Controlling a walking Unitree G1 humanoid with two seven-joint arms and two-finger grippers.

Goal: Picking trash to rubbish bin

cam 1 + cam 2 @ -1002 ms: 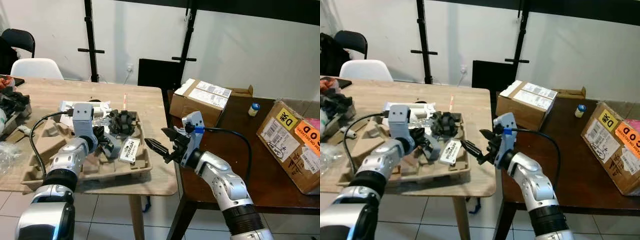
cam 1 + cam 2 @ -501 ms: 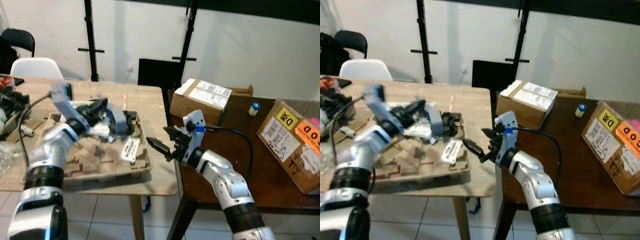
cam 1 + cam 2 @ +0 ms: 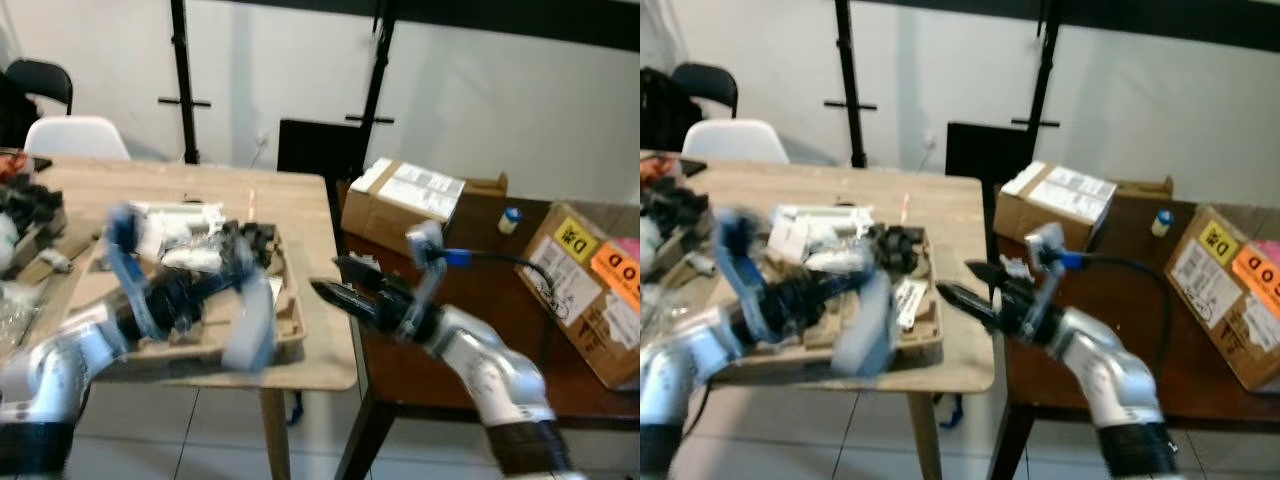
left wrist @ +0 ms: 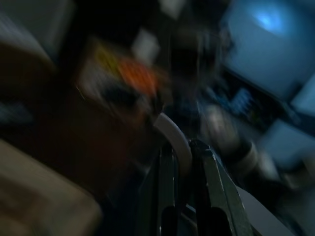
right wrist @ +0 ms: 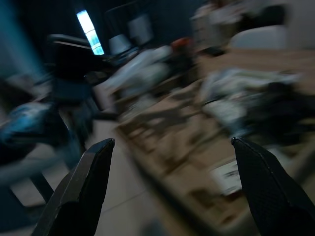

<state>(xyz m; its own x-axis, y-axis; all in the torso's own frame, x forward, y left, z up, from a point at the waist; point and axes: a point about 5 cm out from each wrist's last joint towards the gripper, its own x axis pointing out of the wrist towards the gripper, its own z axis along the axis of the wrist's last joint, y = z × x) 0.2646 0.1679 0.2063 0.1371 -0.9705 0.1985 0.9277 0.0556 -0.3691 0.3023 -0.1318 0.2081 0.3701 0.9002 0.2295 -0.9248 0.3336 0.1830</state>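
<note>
The left arm is swinging off the cardboard tray [image 3: 285, 335] on the table [image 3: 300, 205], where it was working a second ago. Its left gripper [image 3: 248, 318] is closed on a pale grey strip of trash [image 4: 173, 135], now hanging past the table's front edge, so the pick looks done and the bin comes next. The right gripper [image 3: 338, 280] is hovering wide open beside the tray, empty.

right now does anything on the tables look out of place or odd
A grey strip hangs from the left tool over the table edge, blurred in mid-swing. The pulp tray holds loose clutter: black crumpled bits and a white label. The cardboard boxes sit upright; nothing looks spilled.
</note>
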